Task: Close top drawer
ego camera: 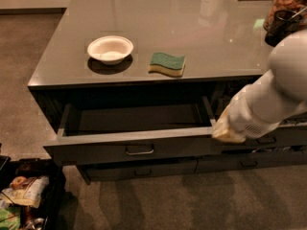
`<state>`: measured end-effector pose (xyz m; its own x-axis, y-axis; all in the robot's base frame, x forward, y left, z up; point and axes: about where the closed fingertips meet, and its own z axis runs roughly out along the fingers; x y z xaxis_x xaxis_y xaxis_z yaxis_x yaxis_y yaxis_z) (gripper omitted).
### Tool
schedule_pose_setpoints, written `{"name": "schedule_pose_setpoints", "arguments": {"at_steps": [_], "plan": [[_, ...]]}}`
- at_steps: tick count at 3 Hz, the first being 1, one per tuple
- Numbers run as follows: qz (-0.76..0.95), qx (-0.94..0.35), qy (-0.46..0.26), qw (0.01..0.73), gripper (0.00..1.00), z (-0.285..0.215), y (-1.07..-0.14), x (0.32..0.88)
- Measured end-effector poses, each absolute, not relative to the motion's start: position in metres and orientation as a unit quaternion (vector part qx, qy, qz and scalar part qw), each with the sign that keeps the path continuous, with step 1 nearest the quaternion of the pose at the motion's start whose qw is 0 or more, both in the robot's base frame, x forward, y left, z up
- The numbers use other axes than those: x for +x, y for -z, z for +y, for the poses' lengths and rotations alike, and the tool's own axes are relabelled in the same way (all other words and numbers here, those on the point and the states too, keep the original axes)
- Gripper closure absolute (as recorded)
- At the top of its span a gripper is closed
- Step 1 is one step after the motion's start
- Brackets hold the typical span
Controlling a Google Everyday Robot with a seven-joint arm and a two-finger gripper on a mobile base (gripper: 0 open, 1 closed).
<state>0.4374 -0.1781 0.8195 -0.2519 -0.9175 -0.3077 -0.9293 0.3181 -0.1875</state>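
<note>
The top drawer (115, 150) is a wide dark grey drawer pulled well out from under the grey counter (158, 28). Its inside looks empty. A small bar handle (139, 151) sits at the centre of its front panel. My gripper (225, 131) is at the end of the white arm (273, 92), which comes in from the right. It is at the right end of the drawer's front panel, at its top edge. The gripper's tip is in plain view.
A white bowl (110, 49) and a green and yellow sponge (167, 63) lie on the counter. A jar (288, 6) stands at the back right. Lower drawers (144, 170) sit below. A bin of packaged items (24, 195) is on the floor at the lower left.
</note>
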Motion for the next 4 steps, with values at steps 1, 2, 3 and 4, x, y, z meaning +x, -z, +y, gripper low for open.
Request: {"name": "schedule_pose_setpoints", "arguments": {"at_steps": [1, 2, 3, 4], "plan": [[0.784, -0.598, -0.037, 0.161, 1.00, -0.161, -0.745, 0.441], [0.784, -0.598, -0.042, 0.158, 1.00, -0.159, -0.729, 0.441], [0.784, -0.597, -0.049, 0.164, 1.00, -0.162, -0.723, 0.440], [0.781, -0.588, -0.078, 0.195, 1.00, -0.164, -0.688, 0.437]]}}
